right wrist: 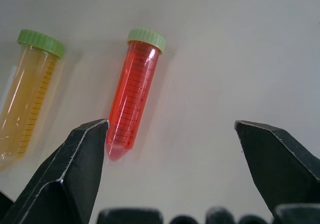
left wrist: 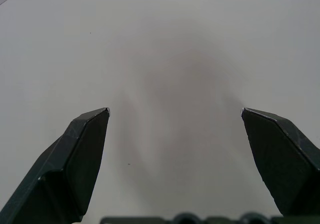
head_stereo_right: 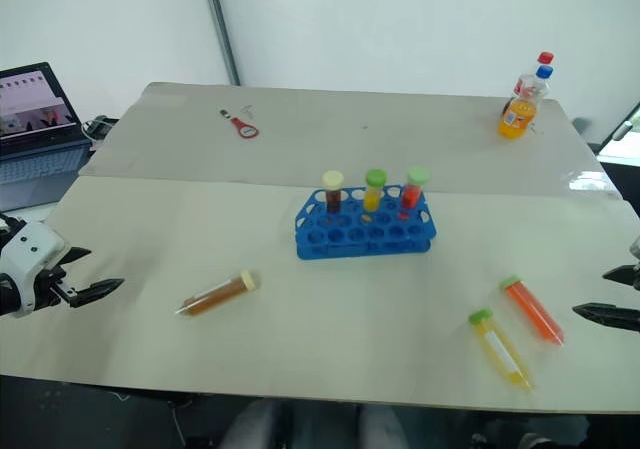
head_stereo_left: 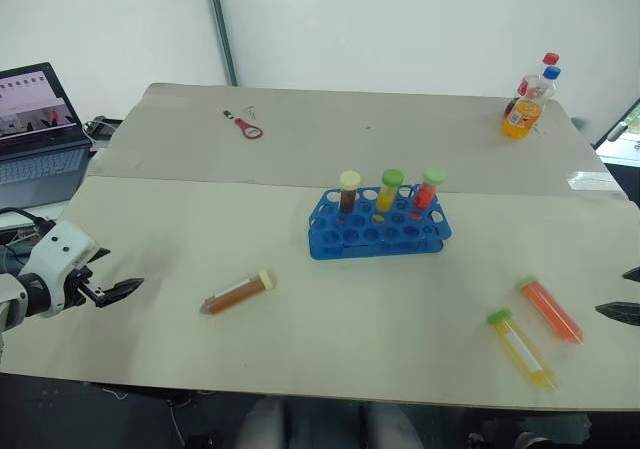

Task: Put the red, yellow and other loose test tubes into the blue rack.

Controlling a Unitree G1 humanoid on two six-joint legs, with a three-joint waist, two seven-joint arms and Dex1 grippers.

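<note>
Black graduation marks on red tube [right wrist: 135, 92], unreadable numbers

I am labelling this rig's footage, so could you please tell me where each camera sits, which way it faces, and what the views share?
Left eye view: on the head, looking forward and down over the table, blue rack and laptop; open left gripper at the left edge.
Right eye view: beside it, same scene; open right gripper at the right edge.
Left wrist view: along its own fingers, onto bare tabletop.
Right wrist view: along its own fingers, onto the red tube and yellow tube.
Shared: both tubes also show in both eye views.
</note>
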